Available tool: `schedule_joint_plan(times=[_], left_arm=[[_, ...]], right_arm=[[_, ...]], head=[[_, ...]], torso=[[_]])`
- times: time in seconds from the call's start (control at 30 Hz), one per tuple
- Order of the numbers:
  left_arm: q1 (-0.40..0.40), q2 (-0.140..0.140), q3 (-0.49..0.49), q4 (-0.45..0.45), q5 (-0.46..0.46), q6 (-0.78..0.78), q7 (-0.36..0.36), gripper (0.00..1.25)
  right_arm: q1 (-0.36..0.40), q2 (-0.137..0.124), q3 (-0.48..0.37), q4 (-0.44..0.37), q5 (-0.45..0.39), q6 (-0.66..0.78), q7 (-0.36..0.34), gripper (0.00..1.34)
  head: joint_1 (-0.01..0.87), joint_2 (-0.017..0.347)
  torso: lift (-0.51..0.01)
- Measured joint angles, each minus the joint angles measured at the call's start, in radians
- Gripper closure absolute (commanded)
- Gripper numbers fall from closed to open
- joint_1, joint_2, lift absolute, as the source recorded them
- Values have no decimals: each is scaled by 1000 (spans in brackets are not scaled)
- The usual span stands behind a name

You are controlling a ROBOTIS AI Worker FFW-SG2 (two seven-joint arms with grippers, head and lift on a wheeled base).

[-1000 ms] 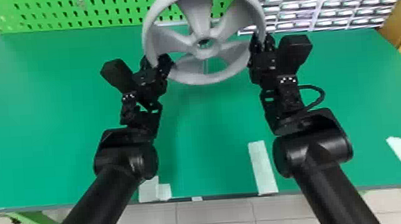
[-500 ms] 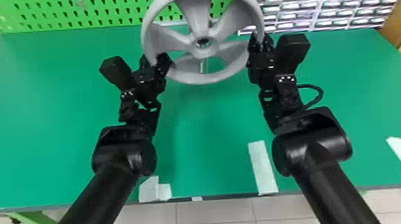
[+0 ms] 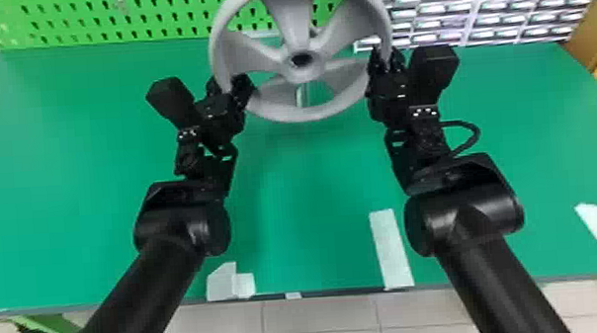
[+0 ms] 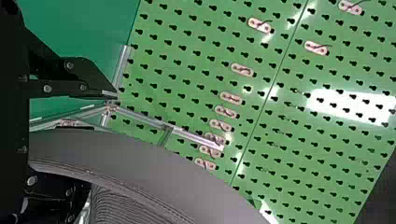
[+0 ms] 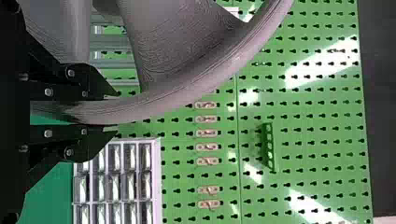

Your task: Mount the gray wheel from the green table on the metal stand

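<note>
The gray wheel is held up over the green table, its hub hole facing the head camera. At its left rim stands my left gripper; in the left wrist view the left gripper is open around the rim, with a gap between one finger and the wheel. My right gripper is on the right rim; the right wrist view has the right gripper shut on it. Behind the wheel, partly hidden, is the metal stand, its bars also visible in the left wrist view.
A green pegboard rises along the table's back edge, with small hooks on it. A rack of small bins stands at the back right. White tape strips lie near the front edge.
The wheel has shifted slightly left and away from the head camera. Both arms have drifted a little to the left alongside it.
</note>
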Motion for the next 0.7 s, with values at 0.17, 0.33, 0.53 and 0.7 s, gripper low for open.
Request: schedule_joint_plan(times=[0.17,0.33,0.53,0.7], left_arm=[[-8,0,3,0,-6,14,0,911],[-13,0,10,5,-9,26,0,911],[-20,-3,13,17,-7,39,0,911],[-24,-3,18,21,-6,61,0,911]], right_arm=[[-7,0,0,0,-1,10,0,1319],[-14,1,-1,1,0,21,0,1319],[-20,2,-7,3,2,35,0,1319],[-23,2,-9,3,3,47,0,1319]], head=[[867,52],[867,52],[867,52],[867,52]], torso=[[-100],[-100],[-100],[-100]])
